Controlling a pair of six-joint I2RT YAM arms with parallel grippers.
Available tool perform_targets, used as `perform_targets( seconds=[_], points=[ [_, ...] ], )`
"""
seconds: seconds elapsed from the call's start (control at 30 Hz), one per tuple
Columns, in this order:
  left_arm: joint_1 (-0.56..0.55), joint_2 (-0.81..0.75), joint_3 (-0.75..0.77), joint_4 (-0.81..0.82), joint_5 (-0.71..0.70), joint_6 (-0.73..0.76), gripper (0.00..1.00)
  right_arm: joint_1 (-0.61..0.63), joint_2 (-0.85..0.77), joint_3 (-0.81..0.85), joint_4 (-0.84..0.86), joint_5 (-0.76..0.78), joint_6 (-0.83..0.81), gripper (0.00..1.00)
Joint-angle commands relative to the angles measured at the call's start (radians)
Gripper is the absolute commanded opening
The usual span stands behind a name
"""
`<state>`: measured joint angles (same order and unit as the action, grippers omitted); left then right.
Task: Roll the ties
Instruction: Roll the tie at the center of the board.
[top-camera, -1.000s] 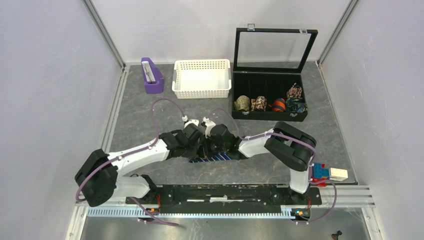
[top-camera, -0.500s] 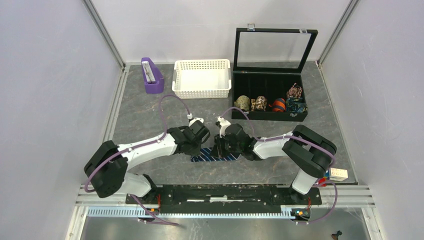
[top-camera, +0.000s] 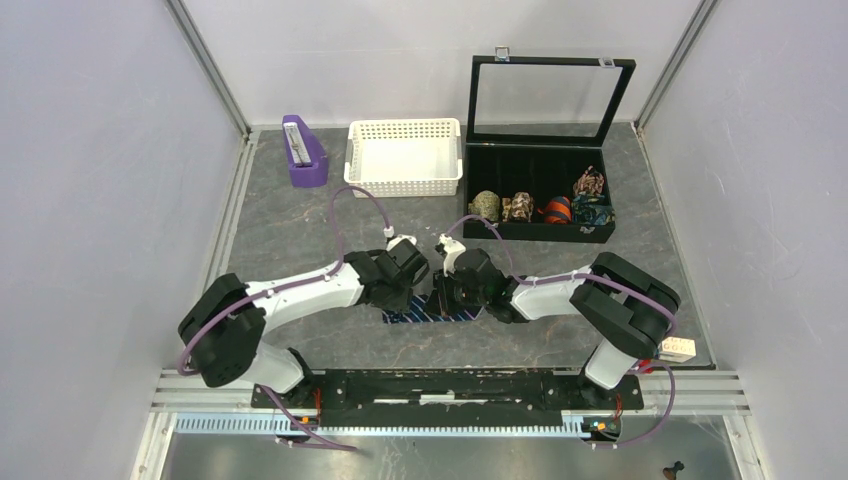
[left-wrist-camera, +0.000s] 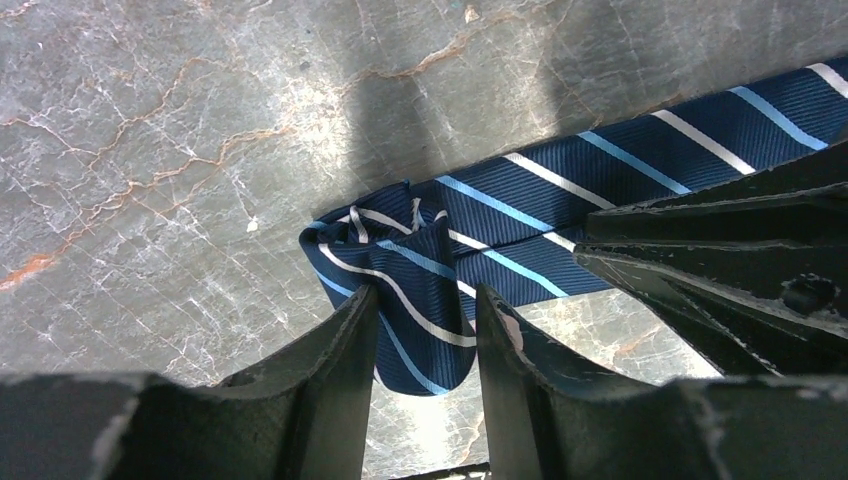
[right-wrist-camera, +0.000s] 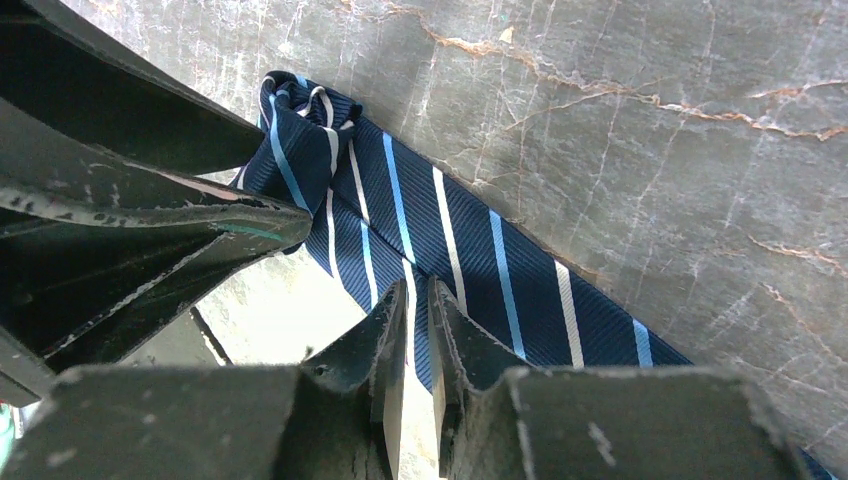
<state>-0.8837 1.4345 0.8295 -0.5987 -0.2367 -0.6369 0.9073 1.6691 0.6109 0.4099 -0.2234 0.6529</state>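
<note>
Left wrist: navy striped tie (left-wrist-camera: 520, 215)

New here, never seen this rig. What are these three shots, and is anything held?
It is two robot arms bolted at the near edge of a table. The wide picture looks down from above and behind them. The other two come from a camera on each wrist, so the dark shapes at the bottom are that arm's own fingers. A navy striped tie lies on the table between the arms, one end curled up. The left claw straddles that curled end; whether it squeezes is unclear. The right claw is nearly closed, pinching the flat part. At the back stand a purple metronome, a white basket and an open black box with rolled ties in it.
</note>
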Motion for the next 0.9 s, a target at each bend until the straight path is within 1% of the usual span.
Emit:
perform_targets(
  seconds=[0.0, 0.17, 0.4, 0.57, 0.63, 0.73, 0.87],
  points=[
    [-0.009, -0.023, 0.037, -0.013, 0.019, -0.029, 0.49, -0.005, -0.018, -0.012, 0.033, 0.017, -0.013, 0.2],
    [-0.009, -0.068, 0.003, 0.041, 0.036, -0.045, 0.49, -0.005, -0.021, -0.01, 0.035, 0.016, -0.011, 0.2],
    [-0.009, -0.125, -0.067, 0.138, 0.06, -0.061, 0.44, -0.005, -0.029, -0.005, 0.035, 0.016, -0.006, 0.2],
    [-0.008, -0.173, -0.112, 0.175, 0.037, -0.078, 0.33, -0.005, -0.044, -0.001, 0.032, 0.015, -0.003, 0.2],
    [-0.007, -0.179, -0.129, 0.193, 0.033, -0.081, 0.25, -0.005, -0.056, 0.004, 0.029, 0.015, -0.001, 0.2],
    [-0.007, -0.188, -0.164, 0.236, 0.039, -0.088, 0.16, -0.006, -0.069, 0.01, 0.031, 0.005, 0.005, 0.2],
    [-0.008, -0.191, -0.189, 0.274, 0.045, -0.095, 0.12, -0.006, -0.078, 0.015, 0.047, -0.01, 0.024, 0.2]
  ],
)
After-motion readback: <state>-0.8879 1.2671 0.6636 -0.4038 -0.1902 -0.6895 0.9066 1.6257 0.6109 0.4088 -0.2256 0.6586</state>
